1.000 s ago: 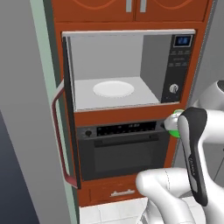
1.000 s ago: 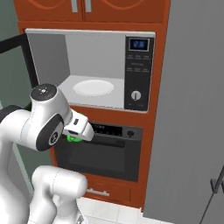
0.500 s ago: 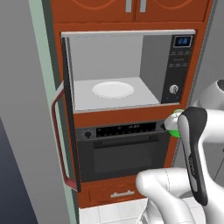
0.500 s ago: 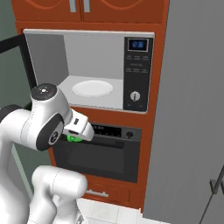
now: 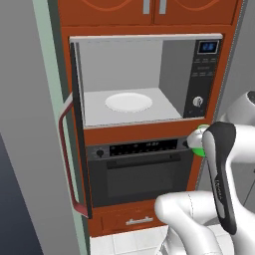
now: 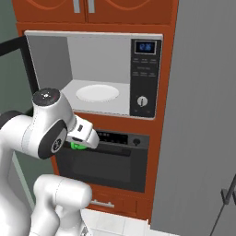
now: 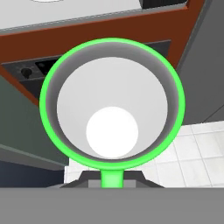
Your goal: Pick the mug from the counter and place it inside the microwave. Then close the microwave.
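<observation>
A: Mug (image 7: 112,105)?

B: Held in the air, out in front of the cabinet column, below the microwave's floor level and about level with the wall oven's control strip. Seen from the hand camera straight down the mouth: bright green rim, white inside, handle pointing toward the camera at the bottom edge. Just a green sliver (image 5: 197,141) behind the arm from the left base camera, another green patch (image 6: 77,145) under the hand from the right.

A: Gripper?

B: Closed tight on the mug at the handle side. Fingertips themselves hidden; gripper (image 6: 82,139) tucked behind its white housing, right over the green.

A: Microwave?

B: Microwave (image 5: 144,79) wide open, above and beyond the mug. Door (image 5: 79,129) swung out to the left, edge-on toward the camera, curved red handle (image 5: 67,159) on its near face. Grey cavity, white round plate (image 5: 128,102) lying flat in the middle of the floor. Control panel (image 6: 144,76) on the right side, blue display at top, round knob lower down.

A: Around that?

B: Black wall oven (image 5: 142,172) directly beneath, knobs at each end of the strip, dark window below. Reddish-brown drawer (image 5: 130,217) with a silver pull under that, white tiled floor (image 7: 188,153) at the bottom. Reddish-brown upper cabinets (image 6: 92,9) over the microwave. Tall grey panel (image 6: 203,115) to the right of the column.
</observation>
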You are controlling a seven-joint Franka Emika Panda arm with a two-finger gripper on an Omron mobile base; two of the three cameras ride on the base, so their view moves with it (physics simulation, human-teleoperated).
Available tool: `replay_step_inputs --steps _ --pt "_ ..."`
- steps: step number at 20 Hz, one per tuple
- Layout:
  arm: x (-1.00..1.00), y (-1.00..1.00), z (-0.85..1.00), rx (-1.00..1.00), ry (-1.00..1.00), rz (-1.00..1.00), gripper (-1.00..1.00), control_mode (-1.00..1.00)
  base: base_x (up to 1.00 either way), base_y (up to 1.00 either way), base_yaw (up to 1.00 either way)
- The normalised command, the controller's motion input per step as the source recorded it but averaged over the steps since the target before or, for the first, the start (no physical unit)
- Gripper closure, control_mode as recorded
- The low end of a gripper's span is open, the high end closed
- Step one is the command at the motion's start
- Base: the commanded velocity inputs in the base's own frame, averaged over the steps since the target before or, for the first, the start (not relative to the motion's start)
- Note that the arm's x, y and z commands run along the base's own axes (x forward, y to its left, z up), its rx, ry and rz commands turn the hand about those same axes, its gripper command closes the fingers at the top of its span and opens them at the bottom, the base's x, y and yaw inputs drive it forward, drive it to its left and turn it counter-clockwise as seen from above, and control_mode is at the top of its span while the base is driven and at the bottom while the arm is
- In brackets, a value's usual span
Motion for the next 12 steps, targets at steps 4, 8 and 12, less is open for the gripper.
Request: replay_step_inputs --steps 4,8,12 --pt "-0.06 0.46 0.0 -0.02 -0.11 0.02 1.0 -1.0 0.0 0.0 0.0" --pt "0.0 0.77 0.11 -0.1 -0.08 0.08 1.0 -1.0 0.0 0.0 0.0" --pt "0.19 0.43 0.15 -0.1 -0.05 0.13 1.0 -1.0 0.0 0.0 0.0"
